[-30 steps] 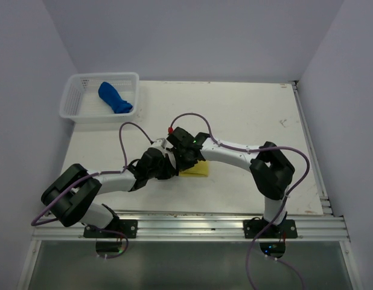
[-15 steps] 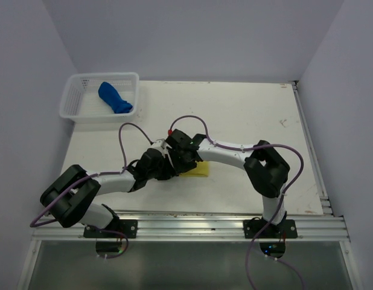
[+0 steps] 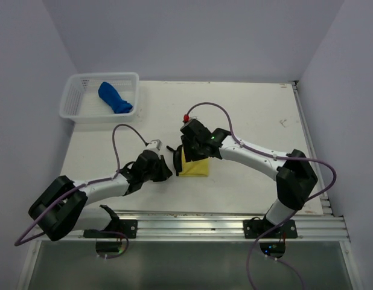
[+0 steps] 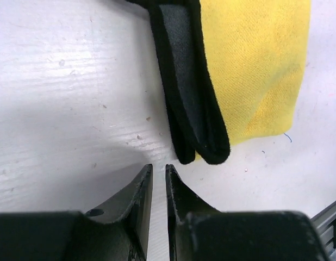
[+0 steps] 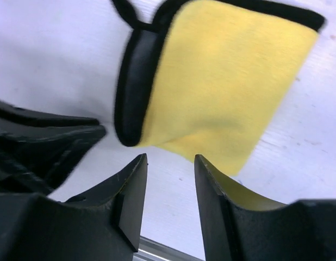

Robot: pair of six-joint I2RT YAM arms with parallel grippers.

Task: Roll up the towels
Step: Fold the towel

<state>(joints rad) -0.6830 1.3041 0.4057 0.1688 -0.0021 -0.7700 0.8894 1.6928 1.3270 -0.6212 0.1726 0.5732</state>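
The yellow towel [image 3: 197, 167] with black edging lies folded on the table in front of both arms; its dark folded edge [image 4: 192, 103] faces my left gripper. My left gripper [image 4: 158, 167] sits just short of that edge, its jaws a thin slit apart with only table between them. My right gripper [image 5: 170, 160] hovers over the towel's [image 5: 222, 92] side, open and empty. In the top view the left gripper [image 3: 165, 168] is left of the towel and the right gripper [image 3: 185, 154] is at its far left corner. The blue towel [image 3: 114, 97] lies bunched in the basket.
A white mesh basket [image 3: 75, 99] stands at the table's far left corner. A metal rail [image 3: 192, 223] runs along the near edge. The left gripper's fingers [image 5: 43, 136] show at the left of the right wrist view.
My right gripper has opened and drawn back off the yellow towel, its arm swinging to the right. My left arm has shifted only slightly to the left, its gripper staying close to the towel's edge.
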